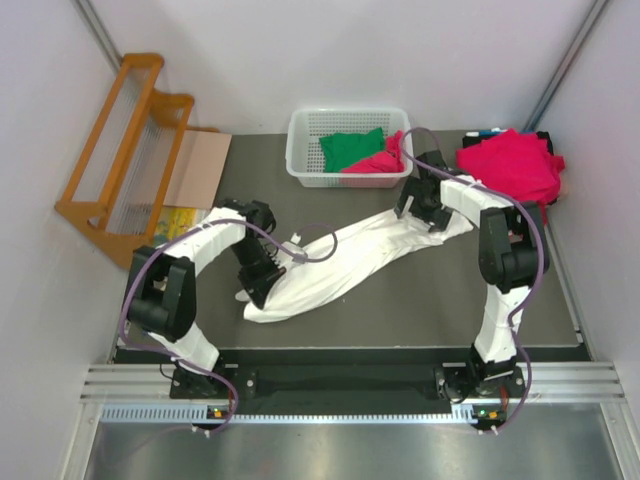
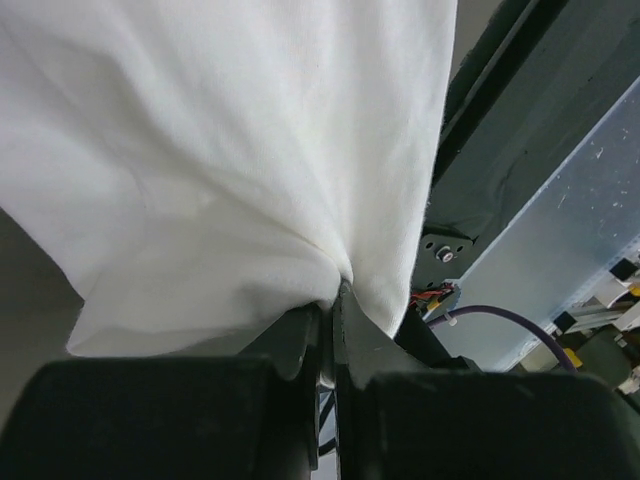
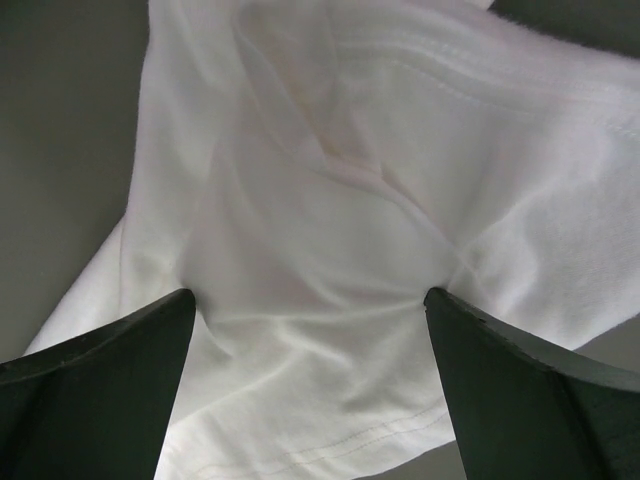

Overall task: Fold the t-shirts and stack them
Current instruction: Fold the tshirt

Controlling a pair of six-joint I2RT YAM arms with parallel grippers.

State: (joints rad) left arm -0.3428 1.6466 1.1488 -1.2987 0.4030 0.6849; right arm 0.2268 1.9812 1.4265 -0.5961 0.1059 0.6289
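The large white t-shirt (image 1: 345, 262) lies stretched in a long bunched band across the dark table, from lower left to upper right. My left gripper (image 1: 262, 283) is shut on its lower left end; in the left wrist view the cloth (image 2: 230, 160) is pinched between the closed jaws (image 2: 330, 305). My right gripper (image 1: 425, 212) is open, pressed down on the shirt's upper right end; the cloth (image 3: 320, 200) fills the gap between the spread fingers (image 3: 310, 300). A green shirt (image 1: 352, 148) and a crimson-pink one (image 1: 378, 162) lie in the basket. Crimson-pink shirts (image 1: 510, 165) are piled at the back right.
The white lattice basket (image 1: 300, 150) stands at the back middle. A wooden rack (image 1: 125, 150) leans at the left wall with cardboard (image 1: 200, 165) beside it. The table's front edge and metal rail (image 1: 350, 385) run by the arm bases.
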